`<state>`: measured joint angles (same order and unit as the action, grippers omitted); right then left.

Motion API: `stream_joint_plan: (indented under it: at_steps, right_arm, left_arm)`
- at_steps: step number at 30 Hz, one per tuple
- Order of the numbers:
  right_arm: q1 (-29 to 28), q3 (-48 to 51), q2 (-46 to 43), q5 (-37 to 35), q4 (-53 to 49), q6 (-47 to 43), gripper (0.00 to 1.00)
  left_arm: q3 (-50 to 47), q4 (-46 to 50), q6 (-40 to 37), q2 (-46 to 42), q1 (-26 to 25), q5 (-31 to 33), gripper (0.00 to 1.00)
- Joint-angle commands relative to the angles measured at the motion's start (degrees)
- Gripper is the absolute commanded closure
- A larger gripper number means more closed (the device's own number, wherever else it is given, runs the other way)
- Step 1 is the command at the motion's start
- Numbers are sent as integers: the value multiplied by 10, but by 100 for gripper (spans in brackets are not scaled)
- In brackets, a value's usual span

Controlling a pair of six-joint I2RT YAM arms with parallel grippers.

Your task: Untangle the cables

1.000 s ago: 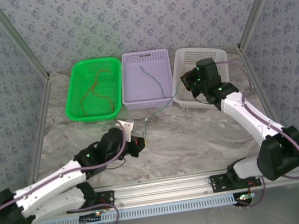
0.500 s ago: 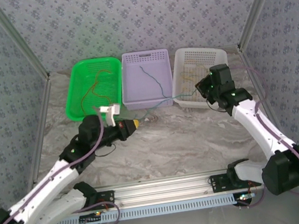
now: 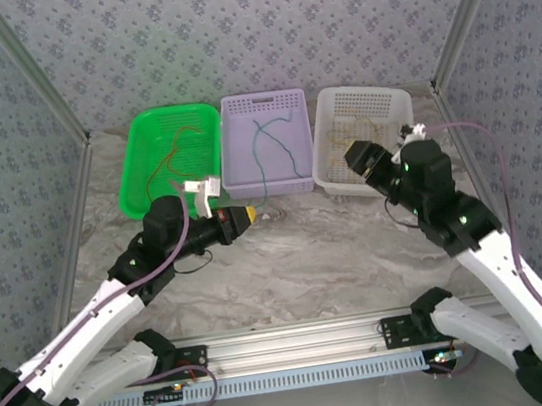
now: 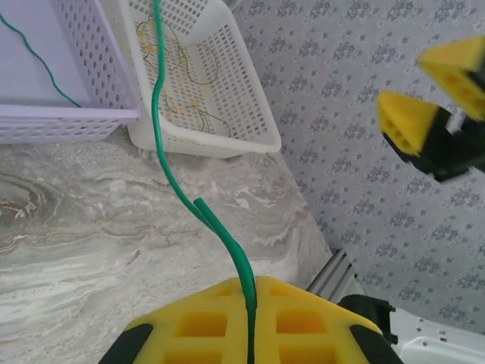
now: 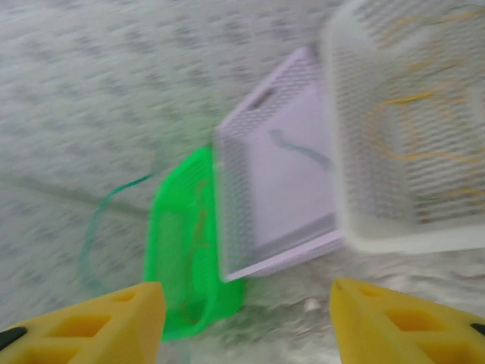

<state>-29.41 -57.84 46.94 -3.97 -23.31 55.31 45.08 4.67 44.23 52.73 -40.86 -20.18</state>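
The left gripper point(image 4: 250, 307) stretches forward, clamped on the green cable point(image 4: 228, 240), which runs wavy ahead of it. The right gripper point(image 5: 247, 307) hangs with fingers apart.

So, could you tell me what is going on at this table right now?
Two robot arms are untangling thin cables beside three baskets. The left arm has its jaws shut on a green cable that trails through the air above the purple basket. The right arm hangs in front of the white basket, which holds yellow cables, with its jaws open and empty. A red-orange cable lies in the green basket.
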Motion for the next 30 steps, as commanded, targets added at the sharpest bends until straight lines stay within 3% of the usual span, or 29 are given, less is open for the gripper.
stream_joint_plan:
  at_steps: [1, 4, 8, 15, 18, 21, 26, 30]
  right_arm:
    - [-92, 66, 5, -18, 146, -33, 32]
    - [-131, 93, 62, 27, 246, -9, 28]
    - [-141, 122, 127, 61, 372, 99, 25]
    - [-162, 104, 224, 65, 454, 224, 25]
    - [-171, 98, 254, 66, 474, 259, 30]
    - [-180, 101, 271, 59, 489, 283, 45]
    - [-182, 99, 252, 15, 461, 271, 100]
    - [-177, 47, 212, -22, 340, 207, 100]
  left_arm:
    - [22, -62, 27, 12, 3, -12, 100]
    - [24, -80, 37, 20, 3, -19, 100]
    - [17, -94, 46, 16, 2, -20, 100]
    - [6, -114, 52, 20, -7, -19, 100]
    - [4, -117, 52, 22, -10, -15, 100]
    - [2, -118, 52, 21, -10, -12, 100]
    - [-1, -107, 44, 22, -16, -14, 100]
    - [-5, -61, 18, 28, -24, -18, 100]
